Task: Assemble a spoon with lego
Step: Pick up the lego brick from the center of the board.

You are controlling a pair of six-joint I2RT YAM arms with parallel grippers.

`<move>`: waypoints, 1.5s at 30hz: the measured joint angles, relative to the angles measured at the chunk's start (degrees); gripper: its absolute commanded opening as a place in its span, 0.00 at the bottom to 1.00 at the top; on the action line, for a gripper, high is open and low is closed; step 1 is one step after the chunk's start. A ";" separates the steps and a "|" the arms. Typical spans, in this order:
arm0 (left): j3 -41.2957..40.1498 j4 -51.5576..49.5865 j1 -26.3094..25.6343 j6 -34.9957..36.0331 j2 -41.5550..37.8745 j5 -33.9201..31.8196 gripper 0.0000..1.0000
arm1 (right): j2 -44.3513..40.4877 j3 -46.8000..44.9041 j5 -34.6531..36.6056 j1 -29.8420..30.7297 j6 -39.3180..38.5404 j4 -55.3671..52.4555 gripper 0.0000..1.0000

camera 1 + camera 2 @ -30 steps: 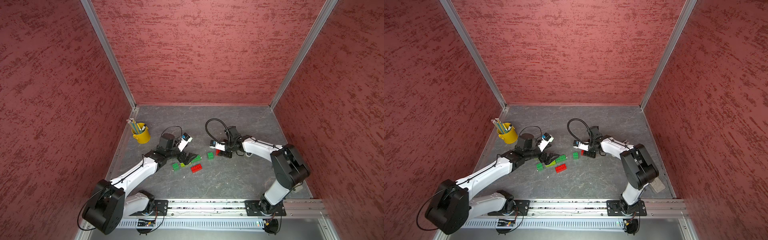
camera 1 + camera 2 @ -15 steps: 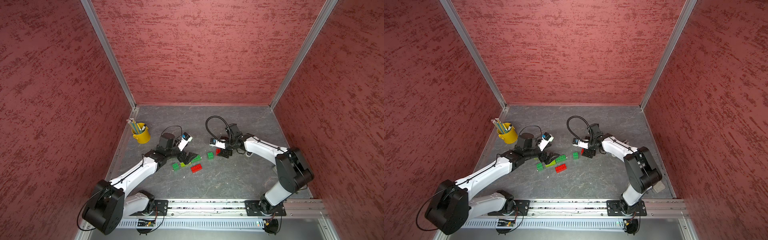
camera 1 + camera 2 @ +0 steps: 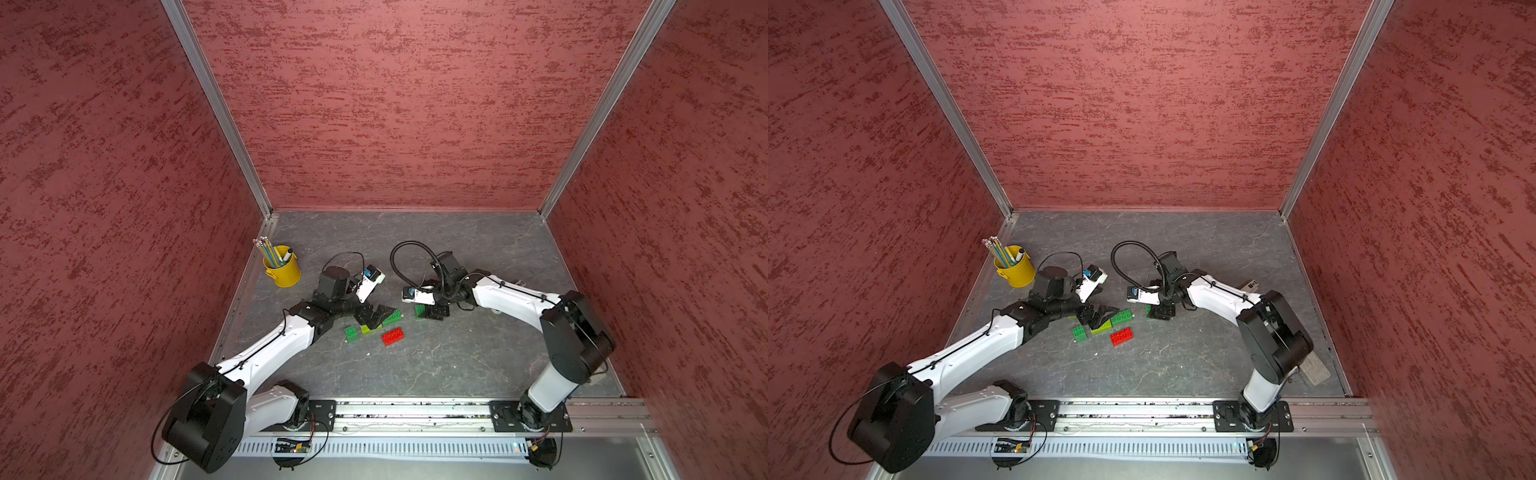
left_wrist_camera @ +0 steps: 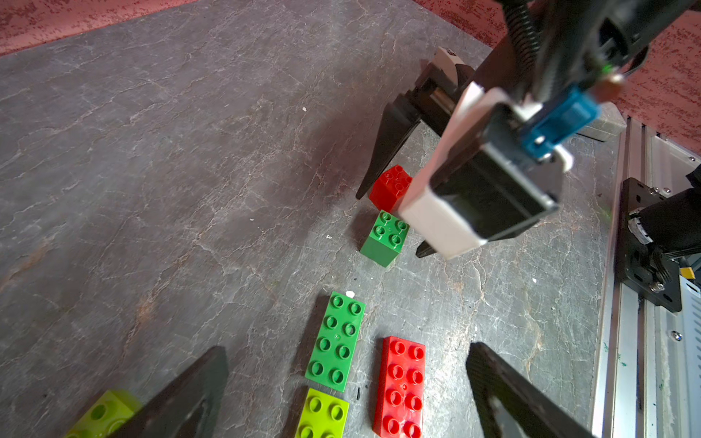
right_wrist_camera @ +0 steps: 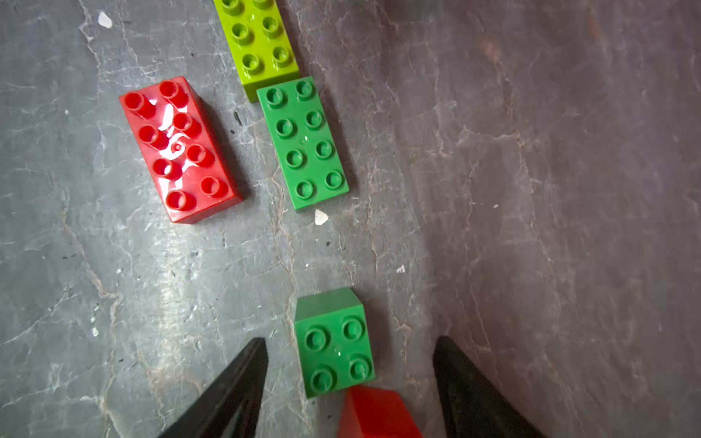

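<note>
Right claw (image 5: 351,338) stood open astride a square green brick (image 5: 333,341), clear both sides. Left claw (image 4: 347,345) gaped wide. Bare worktop (image 3: 415,232) spread at twelve o'clock.

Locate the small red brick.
Small red brick sits on the right arm's side, in the right wrist view inside the open right gripper, beside the dark green square brick.

Cut by frame edge — red square brick (image 5: 377,413), lime brick (image 5: 261,41) — one end of each unseen.

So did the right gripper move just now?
Yes. The right gripper slid a little toward the small green square brick, which stayed put.
</note>
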 measured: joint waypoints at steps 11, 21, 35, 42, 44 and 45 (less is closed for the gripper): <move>0.00 -0.26 -1.44 0.02 -0.52 -1.55 1.00 | 3.13 1.31 0.04 0.11 -0.59 -0.63 0.60; 0.00 -0.70 -1.92 0.04 -0.59 -2.45 1.00 | 4.39 1.33 0.59 0.42 -0.98 -1.42 0.31; -0.48 -0.33 -2.71 1.11 -2.38 -2.56 1.00 | 0.83 2.84 1.62 -0.37 4.42 -2.51 0.29; -5.27 5.95 -6.71 1.92 -4.48 -2.67 1.00 | -9.64 2.82 5.20 -2.86 14.05 -2.03 0.29; -5.70 7.15 -7.72 1.99 -4.35 -2.73 1.00 | -10.95 2.62 6.45 -3.13 16.33 -2.14 0.29; -5.84 7.72 -8.22 2.01 -4.17 -2.84 1.00 | -11.52 2.21 6.95 -3.39 17.59 -2.16 0.29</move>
